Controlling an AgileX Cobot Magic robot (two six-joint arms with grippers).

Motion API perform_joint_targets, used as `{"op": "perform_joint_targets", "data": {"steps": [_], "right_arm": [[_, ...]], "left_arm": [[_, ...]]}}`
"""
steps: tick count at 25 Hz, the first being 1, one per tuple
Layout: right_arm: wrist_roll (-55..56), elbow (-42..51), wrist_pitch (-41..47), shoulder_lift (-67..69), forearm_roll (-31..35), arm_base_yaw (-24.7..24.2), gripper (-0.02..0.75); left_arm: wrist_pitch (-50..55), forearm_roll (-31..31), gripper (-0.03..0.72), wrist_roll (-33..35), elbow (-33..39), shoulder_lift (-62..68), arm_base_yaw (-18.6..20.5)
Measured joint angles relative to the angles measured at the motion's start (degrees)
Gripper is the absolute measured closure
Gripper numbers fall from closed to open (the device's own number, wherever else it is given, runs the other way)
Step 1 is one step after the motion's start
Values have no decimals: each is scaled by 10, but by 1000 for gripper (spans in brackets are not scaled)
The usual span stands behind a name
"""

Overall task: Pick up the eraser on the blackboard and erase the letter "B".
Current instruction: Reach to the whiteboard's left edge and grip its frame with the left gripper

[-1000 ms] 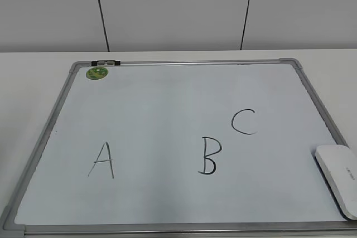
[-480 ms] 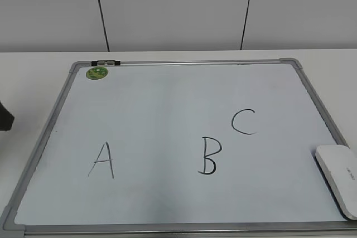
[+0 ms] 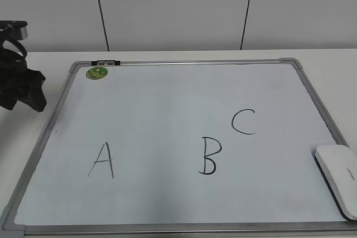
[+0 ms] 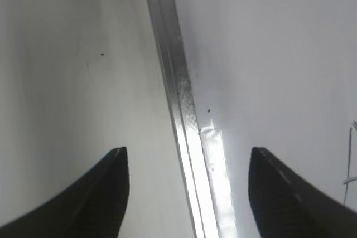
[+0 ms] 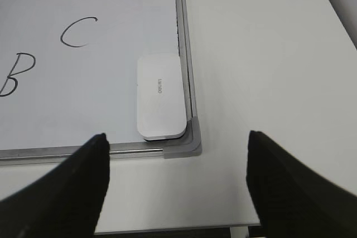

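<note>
This looks like a lab or test room. A plain white desk (image 3: 33, 193) stands against a bare grey wall (image 3: 173, 9) made of flat panels with thin dark lines between them. A blackboard (image 3: 167, 98) lies flat on the desk with hand-written letters on it. A black robot arm (image 3: 17, 82) reaches in at the side.

The left arm (image 3: 17, 76) now rises into the exterior view just left of the blackboard (image 3: 50, 121), level with its upper left corner. A second ago none of it shows, and half a second ago only a dark sliver shows lower down beside the frame.
</note>
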Motion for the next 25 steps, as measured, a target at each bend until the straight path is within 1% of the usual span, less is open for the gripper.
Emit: {"op": "perform_joint_targets", "data": {"steps": [5, 10, 13, 20, 25], "right_arm": [[0, 0, 0, 0, 0, 0, 171], [0, 0, 0, 0, 0, 0, 171], [0, 0, 0, 0, 0, 0, 171], [0, 0, 0, 0, 0, 0, 171], [0, 0, 0, 0, 0, 0, 171]], "left_arm": [[33, -4, 239, 0, -78, 79, 3], [56, -16, 297, 0, -125, 143, 18], [57, -17, 313, 0, -137, 171, 23], [54, -18, 360, 2, -139, 190, 23], [53, -18, 370, 3, -139, 201, 23]]}}
